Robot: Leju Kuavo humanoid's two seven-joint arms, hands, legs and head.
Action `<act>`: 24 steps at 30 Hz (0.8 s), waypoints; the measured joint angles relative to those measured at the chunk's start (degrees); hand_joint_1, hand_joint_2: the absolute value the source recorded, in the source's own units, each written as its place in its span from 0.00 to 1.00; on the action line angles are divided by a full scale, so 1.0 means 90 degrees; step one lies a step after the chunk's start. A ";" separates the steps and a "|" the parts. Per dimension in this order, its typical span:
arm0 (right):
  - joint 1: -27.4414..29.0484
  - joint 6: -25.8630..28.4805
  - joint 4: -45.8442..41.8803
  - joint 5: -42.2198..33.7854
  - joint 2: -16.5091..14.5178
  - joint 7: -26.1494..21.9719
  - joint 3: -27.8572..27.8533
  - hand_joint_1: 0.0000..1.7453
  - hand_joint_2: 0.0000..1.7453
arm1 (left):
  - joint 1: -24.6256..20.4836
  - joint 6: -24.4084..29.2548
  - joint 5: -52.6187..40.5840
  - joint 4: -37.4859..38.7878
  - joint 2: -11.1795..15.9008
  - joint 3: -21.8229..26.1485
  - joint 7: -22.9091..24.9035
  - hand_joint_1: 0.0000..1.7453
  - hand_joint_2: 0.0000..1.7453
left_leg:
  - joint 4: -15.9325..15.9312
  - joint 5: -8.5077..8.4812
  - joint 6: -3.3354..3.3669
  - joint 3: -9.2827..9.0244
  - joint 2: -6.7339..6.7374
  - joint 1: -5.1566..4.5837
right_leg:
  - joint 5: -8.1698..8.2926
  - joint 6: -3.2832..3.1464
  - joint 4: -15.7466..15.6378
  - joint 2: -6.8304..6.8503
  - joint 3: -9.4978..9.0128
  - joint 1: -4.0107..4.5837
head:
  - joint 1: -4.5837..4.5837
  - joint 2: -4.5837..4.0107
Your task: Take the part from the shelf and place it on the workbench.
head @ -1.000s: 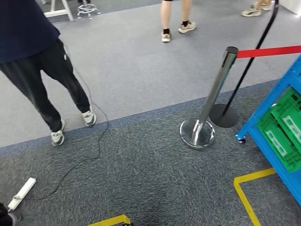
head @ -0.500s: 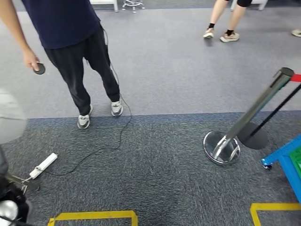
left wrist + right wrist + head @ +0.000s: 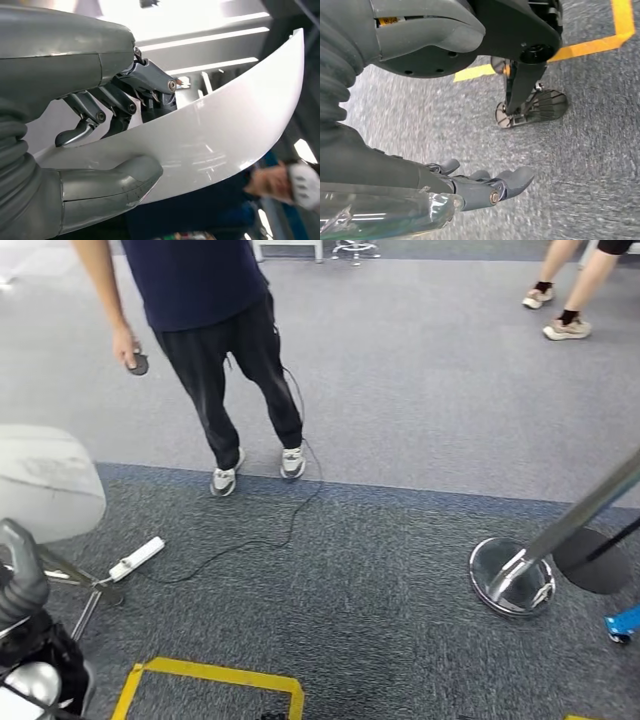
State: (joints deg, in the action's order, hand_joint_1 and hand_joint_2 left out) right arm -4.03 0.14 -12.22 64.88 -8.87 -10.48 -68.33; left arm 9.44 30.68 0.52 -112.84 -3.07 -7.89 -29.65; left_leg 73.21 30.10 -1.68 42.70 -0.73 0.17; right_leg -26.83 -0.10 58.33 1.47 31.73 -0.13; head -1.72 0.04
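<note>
The part is a white curved panel at the left edge of the head view, above the carpet. My left hand shows just below it as a dark grey shape. In the left wrist view the left hand grips the glossy white panel, dark fingers on one face and the thick thumb on the other. My right hand hangs over the grey carpet with its fingers loosely stretched and nothing in them.
A person in dark clothes stands close ahead, holding a small dark disc. A black cable and a white power strip lie on the carpet. A chrome stanchion base sits right, yellow floor tape near me.
The camera has swung left, so the whole scene has shifted right. The blue shelf has nearly left the picture, and the white panel with my left hand has come in at the left.
</note>
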 joint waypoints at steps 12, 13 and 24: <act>-0.0081 0.0089 0.0017 0.0163 -0.0056 0.0067 0.0214 0.00 1.00 | 0.0858 -0.0535 0.0482 -0.0598 0.0026 0.0897 -0.0218 1.00 1.00 | -0.1847 -0.0687 0.0308 -0.1015 0.0164 -0.0024 | -0.0688 0.0275 0.0861 0.0058 0.0204 0.0047 | 0.0080 0.0000; -0.0065 0.0094 0.0022 0.0163 -0.0056 0.0146 0.0217 0.00 1.00 | 0.0892 -0.0628 0.0510 -0.0620 0.0000 0.0987 -0.0237 1.00 1.00 | -0.1846 -0.0689 0.0326 -0.1013 0.0071 -0.0021 | -0.0887 0.0287 0.1327 -0.0063 0.0428 0.0040 | 0.0087 0.0000; -0.0016 0.0134 0.0052 0.0141 -0.0092 0.0532 0.0215 0.00 1.00 | 0.0985 -0.0875 0.0458 -0.0638 -0.0195 0.1397 -0.0302 1.00 1.00 | -0.1829 -0.0732 0.0102 -0.0962 -0.0754 0.0007 | -0.0027 0.0124 -0.0020 -0.0469 -0.0085 0.0000 | 0.0081 0.0000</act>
State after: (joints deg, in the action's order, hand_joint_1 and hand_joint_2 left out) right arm -4.18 1.34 -11.76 66.14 -9.69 -5.69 -66.40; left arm 18.30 22.80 4.64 -118.58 -4.83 4.68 -32.37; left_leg 56.75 23.51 -0.77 34.05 -7.52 0.23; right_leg -27.07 1.02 58.16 -2.75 30.97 -0.13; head -0.99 0.04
